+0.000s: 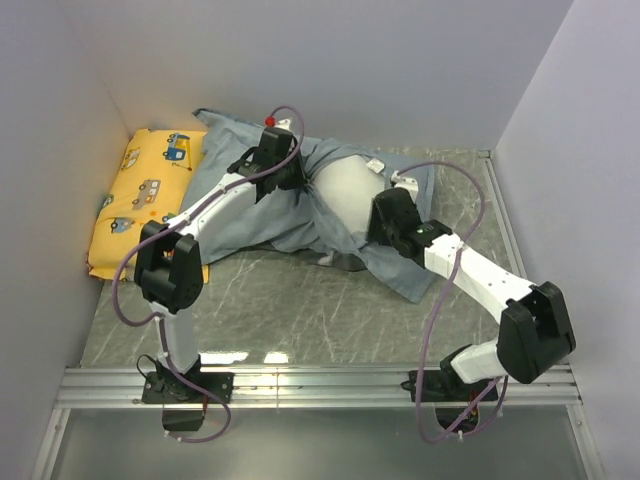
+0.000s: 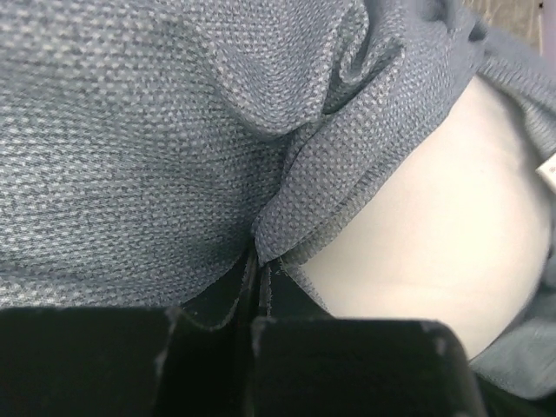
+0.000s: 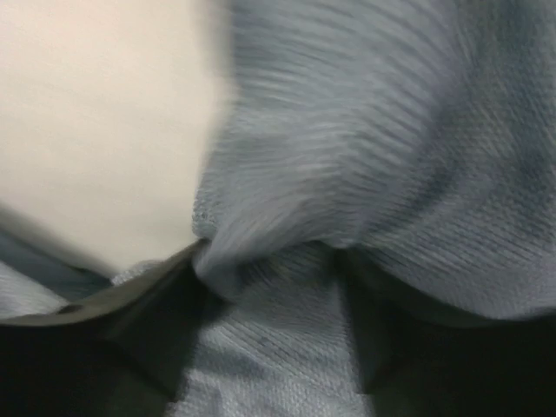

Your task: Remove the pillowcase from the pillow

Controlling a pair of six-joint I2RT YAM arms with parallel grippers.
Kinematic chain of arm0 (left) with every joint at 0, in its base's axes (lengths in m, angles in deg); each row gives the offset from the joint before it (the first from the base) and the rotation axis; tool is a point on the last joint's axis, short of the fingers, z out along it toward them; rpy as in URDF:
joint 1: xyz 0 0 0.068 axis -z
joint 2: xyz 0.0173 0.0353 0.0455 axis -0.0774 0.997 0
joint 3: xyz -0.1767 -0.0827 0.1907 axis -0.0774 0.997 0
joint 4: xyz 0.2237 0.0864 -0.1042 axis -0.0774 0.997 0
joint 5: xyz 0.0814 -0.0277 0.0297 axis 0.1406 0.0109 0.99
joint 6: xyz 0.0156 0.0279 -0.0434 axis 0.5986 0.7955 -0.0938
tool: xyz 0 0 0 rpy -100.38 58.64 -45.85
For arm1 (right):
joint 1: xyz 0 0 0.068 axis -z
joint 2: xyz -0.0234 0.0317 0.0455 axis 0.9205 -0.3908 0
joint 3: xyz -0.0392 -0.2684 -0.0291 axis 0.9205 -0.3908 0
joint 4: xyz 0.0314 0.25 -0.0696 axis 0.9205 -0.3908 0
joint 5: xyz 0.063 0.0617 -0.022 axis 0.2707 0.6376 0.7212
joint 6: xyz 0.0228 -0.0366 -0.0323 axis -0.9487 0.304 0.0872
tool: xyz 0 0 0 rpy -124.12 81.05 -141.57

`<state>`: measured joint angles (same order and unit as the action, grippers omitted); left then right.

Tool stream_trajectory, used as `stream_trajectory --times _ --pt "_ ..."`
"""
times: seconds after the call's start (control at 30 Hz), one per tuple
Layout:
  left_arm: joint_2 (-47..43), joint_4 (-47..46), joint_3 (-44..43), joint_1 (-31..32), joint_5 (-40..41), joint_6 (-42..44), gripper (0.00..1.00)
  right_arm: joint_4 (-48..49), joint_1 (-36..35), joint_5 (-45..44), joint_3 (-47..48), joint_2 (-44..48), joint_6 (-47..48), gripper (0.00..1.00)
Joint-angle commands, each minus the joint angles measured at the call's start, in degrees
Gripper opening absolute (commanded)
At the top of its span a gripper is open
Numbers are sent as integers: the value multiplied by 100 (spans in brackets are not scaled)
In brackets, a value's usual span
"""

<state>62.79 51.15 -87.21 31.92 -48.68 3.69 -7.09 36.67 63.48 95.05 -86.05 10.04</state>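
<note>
Pillowcase (image 1: 262, 228) partly peeled, the white pillow (image 1: 345, 195) bared in its mouth, toward 12 o'clock on the table (image 1: 300, 310).
The left gripper (image 2: 258, 269), at 10 o'clock of the bared patch, is clenched on the cover's hem, probably to anchor or pull that edge. At 4 o'clock the right gripper (image 3: 265, 295) has its jaws spread around a loose fold, closing on it. A yellow vehicle-print cushion (image 1: 150, 195) lies at 10 o'clock, partly under the cover's edge.

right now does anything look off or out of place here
The pillowcase lies bunched, half pulled off, the white pillow bulging from its opening. A yellow cushion sits against the left wall. Nothing torn or spilled.
</note>
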Motion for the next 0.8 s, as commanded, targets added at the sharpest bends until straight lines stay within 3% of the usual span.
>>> stream_trajectory --times 0.0,0.07,0.17,0.3,0.4,0.57,0.67,0.77 --pt "372 96 -532 -128 -156 -69 3 128 586 486 -487 149 -276 44" --pt "487 140 -717 -252 -227 -95 3 137 834 671 -848 474 -355 22" --pt "522 105 -779 -559 -315 -183 2 111 1282 846 -1287 1019 -460 18" --pt "531 69 -779 -937 -395 -280 2 365 1731 1287 -2006 1459 -794 21" --pt "470 -18 -639 -1061 -447 -307 2 883 2012 1698 -2411 1224 -1093 18" --pt "373 104 -542 -930 -631 -140 2 2043 2206 2085 -2440 -33 -1357 12" --pt "215 236 -489 -631 -536 141 11 2615 2032 2676 -2335 -491 -1437 0" --pt "-4 473 -506 -297 0 474 25 2519 1715 2220 -2185 -536 -1288 0"
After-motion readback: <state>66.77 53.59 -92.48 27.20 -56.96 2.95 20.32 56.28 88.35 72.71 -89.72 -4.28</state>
